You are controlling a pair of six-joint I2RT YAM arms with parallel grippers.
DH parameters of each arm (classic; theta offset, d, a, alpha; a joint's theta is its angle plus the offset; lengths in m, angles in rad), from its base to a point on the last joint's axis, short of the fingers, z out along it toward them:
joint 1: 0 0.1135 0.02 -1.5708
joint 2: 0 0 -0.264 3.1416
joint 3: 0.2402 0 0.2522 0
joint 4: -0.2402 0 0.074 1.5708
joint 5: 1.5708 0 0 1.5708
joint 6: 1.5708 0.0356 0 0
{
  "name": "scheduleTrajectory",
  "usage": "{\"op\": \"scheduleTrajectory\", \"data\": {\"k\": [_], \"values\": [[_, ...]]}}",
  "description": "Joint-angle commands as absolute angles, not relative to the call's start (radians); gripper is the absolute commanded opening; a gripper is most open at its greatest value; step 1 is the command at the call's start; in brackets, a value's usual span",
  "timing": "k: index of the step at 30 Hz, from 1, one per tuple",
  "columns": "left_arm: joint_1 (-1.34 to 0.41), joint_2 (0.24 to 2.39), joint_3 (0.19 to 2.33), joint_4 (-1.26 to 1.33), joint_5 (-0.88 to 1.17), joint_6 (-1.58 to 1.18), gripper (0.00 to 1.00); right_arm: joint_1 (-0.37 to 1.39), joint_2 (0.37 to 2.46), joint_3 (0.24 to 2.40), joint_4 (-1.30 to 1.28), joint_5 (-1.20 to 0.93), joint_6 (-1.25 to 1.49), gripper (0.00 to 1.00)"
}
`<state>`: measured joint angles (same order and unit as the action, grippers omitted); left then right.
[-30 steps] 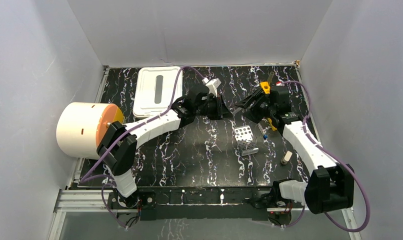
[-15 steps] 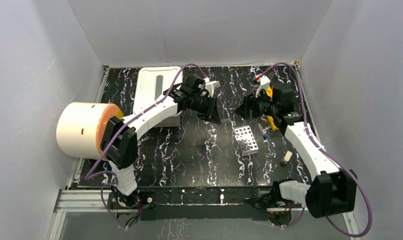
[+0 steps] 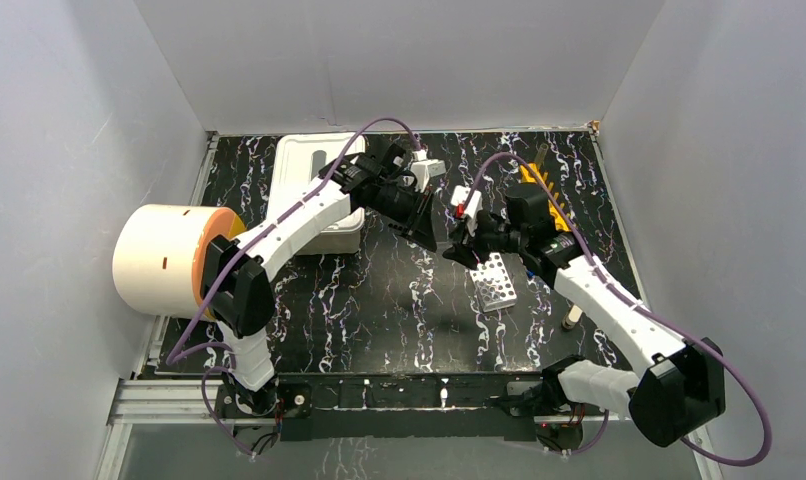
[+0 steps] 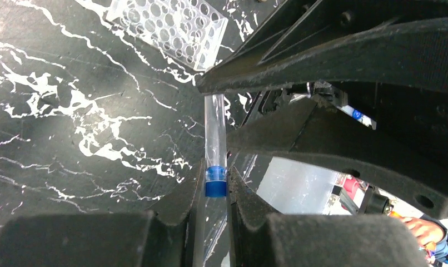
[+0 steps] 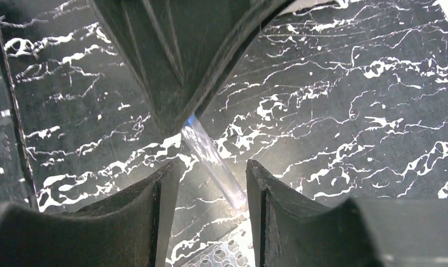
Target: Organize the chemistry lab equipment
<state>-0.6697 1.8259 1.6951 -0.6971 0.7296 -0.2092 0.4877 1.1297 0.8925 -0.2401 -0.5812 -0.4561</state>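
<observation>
I stood looking down on the table [image 3: 379,320], black with white veins, which filled the booth floor. At its nine o'clock edge a big cream drum [image 3: 159,260] lay on its side, its orange face turned toward the middle. A white tray [image 3: 309,180] sat at eleven o'clock, partly under the left arm. Both arms reached in and met just beyond the table's centre.

The left gripper [image 4: 215,169] was clamped on a clear tube [image 4: 215,128] right at its blue cap [image 4: 215,186], and the tube stuck out ahead of the fingers, clear of the table top. The right gripper [image 5: 210,167] faced it from three o'clock. Its jaws stood apart with the tube's free end between them, not closed on it.

A yellow rack [image 3: 544,188] lay at one o'clock, behind the right arm. A silver rack [image 3: 494,280] full of holes lay flat at four o'clock from the grippers, just beside the right wrist. A pale piece [image 3: 572,317] lay near the table's four o'clock edge, too small for me to tell what it was.
</observation>
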Motion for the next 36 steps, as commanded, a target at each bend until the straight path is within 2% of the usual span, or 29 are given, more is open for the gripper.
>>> {"op": "scheduleTrajectory", "data": {"k": [1,13,23,29,33,36], "values": [[-0.638,1.808,1.721,-0.775,0.767,-0.167,0.00,0.509,1.144,0.975,-0.289,-0.552,-0.563,0.54],[-0.633,1.795,1.717,-0.786,0.793,-0.171,0.00,0.566,1.247,1.055,-0.304,-0.528,-0.629,0.47],[-0.627,1.800,1.725,-0.784,0.823,-0.170,0.00,0.585,1.295,1.094,-0.344,-0.540,-0.664,0.47],[-0.620,1.808,1.728,-0.783,0.825,-0.180,0.00,0.589,1.294,1.095,-0.342,-0.580,-0.652,0.35],[-0.606,1.815,1.733,-0.775,0.847,-0.195,0.00,0.587,1.309,1.107,-0.365,-0.601,-0.630,0.23],[-0.583,1.813,1.731,-0.754,0.861,-0.221,0.19,0.588,1.305,1.099,-0.358,-0.601,-0.604,0.19]]}}
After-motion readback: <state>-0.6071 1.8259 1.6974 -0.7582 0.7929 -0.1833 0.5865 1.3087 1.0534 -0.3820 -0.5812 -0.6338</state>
